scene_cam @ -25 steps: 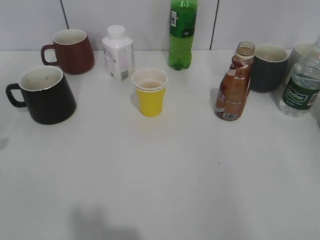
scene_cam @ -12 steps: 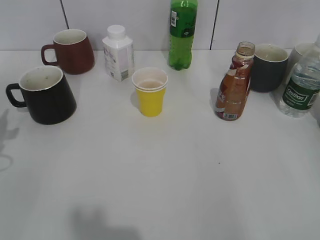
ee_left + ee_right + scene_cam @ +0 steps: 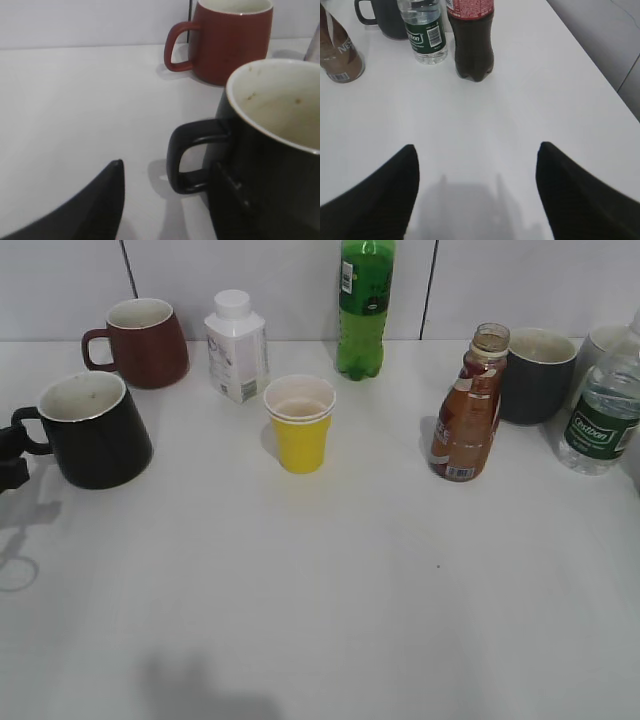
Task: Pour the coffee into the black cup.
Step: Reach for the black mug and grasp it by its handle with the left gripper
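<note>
Coffee is standing in its curvy clear bottle right of centre in the exterior view, cap off, well apart from the black cup, which is sitting at the left edge of that frame with its handle pointing left. A yellow paper cup is standing between the two, and a maroon mug is sitting just behind the black cup.

Only the tip of the left gripper is showing in the exterior view, at the far left edge beside the cup's handle. In the left wrist view its fingers are framing the bottom corners with the handle between them, so the jaws are standing apart and gripping nothing. The right gripper is hovering over bare table, jaws wide apart and empty, with the coffee bottle showing only at the upper left corner of its view.

Judging from this, the step in hand is securing the cup. The left gripper should be closing squarely on the handle or the near wall without nudging the cup toward the maroon mug. The right arm will probably be taking the bottle low on its waist, keeping it upright so nothing is spilling from the open neck.
</note>
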Robot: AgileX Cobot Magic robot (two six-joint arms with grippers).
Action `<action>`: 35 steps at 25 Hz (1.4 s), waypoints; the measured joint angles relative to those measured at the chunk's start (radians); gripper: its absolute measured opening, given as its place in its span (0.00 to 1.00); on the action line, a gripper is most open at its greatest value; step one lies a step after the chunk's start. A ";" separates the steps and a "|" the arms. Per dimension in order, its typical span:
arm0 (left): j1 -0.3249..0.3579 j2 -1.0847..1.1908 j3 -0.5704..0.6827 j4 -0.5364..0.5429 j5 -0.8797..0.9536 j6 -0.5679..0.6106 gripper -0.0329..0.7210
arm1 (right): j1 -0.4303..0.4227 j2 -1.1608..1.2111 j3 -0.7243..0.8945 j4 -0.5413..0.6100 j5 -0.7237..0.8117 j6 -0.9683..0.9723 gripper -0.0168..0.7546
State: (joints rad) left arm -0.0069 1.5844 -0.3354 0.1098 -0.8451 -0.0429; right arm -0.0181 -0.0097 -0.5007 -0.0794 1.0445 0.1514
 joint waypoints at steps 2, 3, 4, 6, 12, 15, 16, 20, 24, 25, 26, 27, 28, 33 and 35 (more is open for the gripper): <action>0.000 0.029 0.000 0.005 -0.035 -0.003 0.59 | 0.000 0.000 0.000 0.000 0.000 0.000 0.76; 0.000 0.037 0.001 0.007 -0.055 -0.003 0.59 | 0.000 0.000 0.000 0.000 0.000 0.000 0.76; 0.000 0.047 0.001 0.007 -0.078 -0.004 0.59 | 0.000 0.000 0.000 0.000 0.000 0.000 0.76; 0.000 0.069 0.001 0.007 -0.130 -0.004 0.59 | 0.000 0.000 0.000 0.000 0.000 0.000 0.76; 0.000 0.154 0.001 0.008 -0.234 -0.004 0.59 | 0.000 0.000 0.000 0.000 0.000 0.000 0.76; 0.000 0.184 0.001 0.007 -0.269 -0.005 0.59 | 0.000 0.000 0.000 0.000 0.000 0.000 0.76; 0.002 0.190 0.001 0.007 -0.278 -0.005 0.59 | 0.000 0.000 0.000 0.000 0.000 0.000 0.76; 0.018 0.197 -0.004 0.008 -0.288 -0.005 0.59 | 0.000 0.000 0.000 0.000 0.000 0.000 0.76; 0.031 0.201 -0.005 0.011 -0.292 -0.005 0.59 | 0.000 0.000 0.000 0.000 0.000 0.000 0.76; 0.034 0.201 -0.006 0.014 -0.292 -0.005 0.59 | 0.000 0.000 0.000 0.000 0.000 0.000 0.76; 0.035 0.202 -0.010 0.021 -0.288 -0.005 0.59 | 0.000 0.000 0.000 0.000 0.000 0.000 0.76; 0.036 0.202 -0.017 0.031 -0.283 -0.005 0.59 | 0.000 0.000 0.000 0.000 0.000 0.000 0.76; 0.036 0.202 -0.023 0.040 -0.281 -0.005 0.59 | 0.000 0.000 0.000 0.000 0.000 0.000 0.76; 0.036 0.203 -0.037 0.055 -0.266 -0.005 0.59 | 0.000 0.000 0.000 0.000 0.000 0.000 0.76; 0.036 0.203 -0.039 0.055 -0.259 -0.005 0.59 | 0.000 0.000 0.000 0.000 0.000 0.000 0.76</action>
State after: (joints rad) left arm 0.0291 1.7872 -0.3747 0.1646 -1.1043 -0.0481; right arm -0.0181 -0.0097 -0.5007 -0.0794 1.0445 0.1514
